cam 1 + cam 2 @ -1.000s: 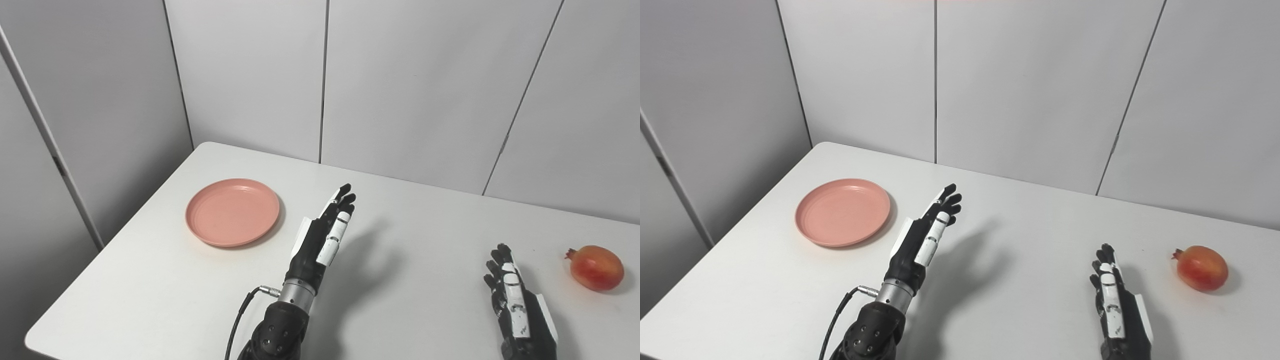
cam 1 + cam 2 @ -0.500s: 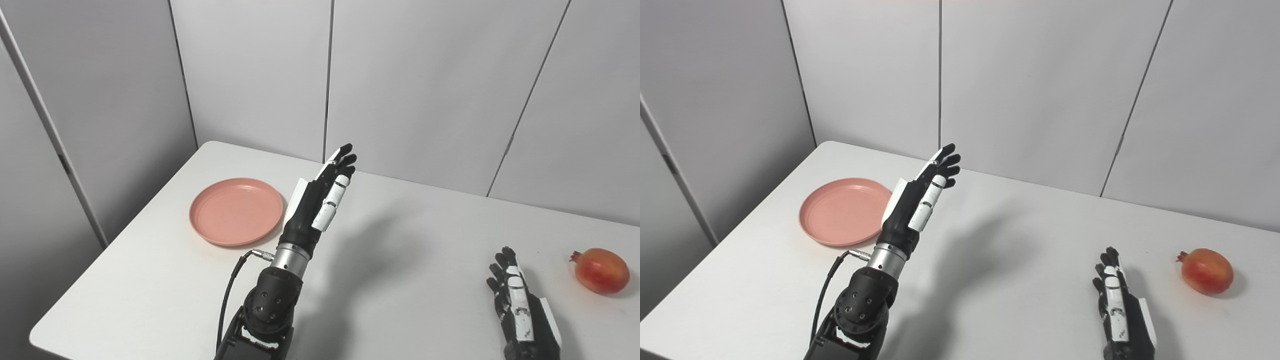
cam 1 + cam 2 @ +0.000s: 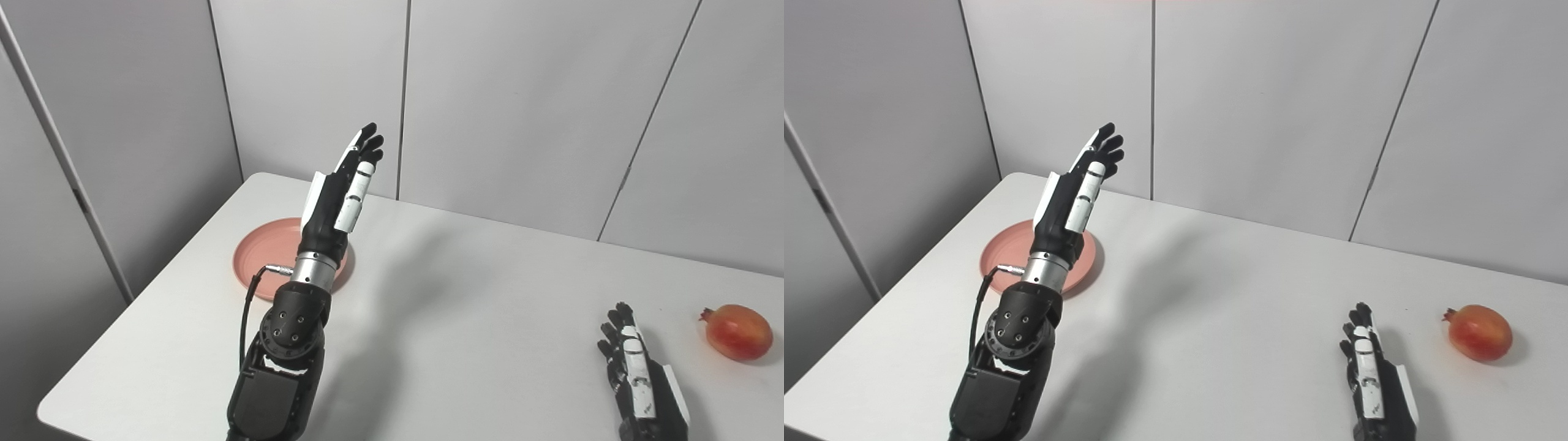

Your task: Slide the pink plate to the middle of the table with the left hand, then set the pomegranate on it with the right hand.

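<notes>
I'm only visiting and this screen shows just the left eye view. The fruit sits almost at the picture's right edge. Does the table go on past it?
Observer: Yes. In the right eye view the pomegranate sits further in, and a strip of bare white table shows to its right.
Operator: The raised arm hides much of the plate here. Any better over there?
Observer: Hardly. The left hand is up in the air, fingers apart, and its arm crosses the plate there too. Only a slightly wider sliver of the right rim shows past the wrist.
</notes>
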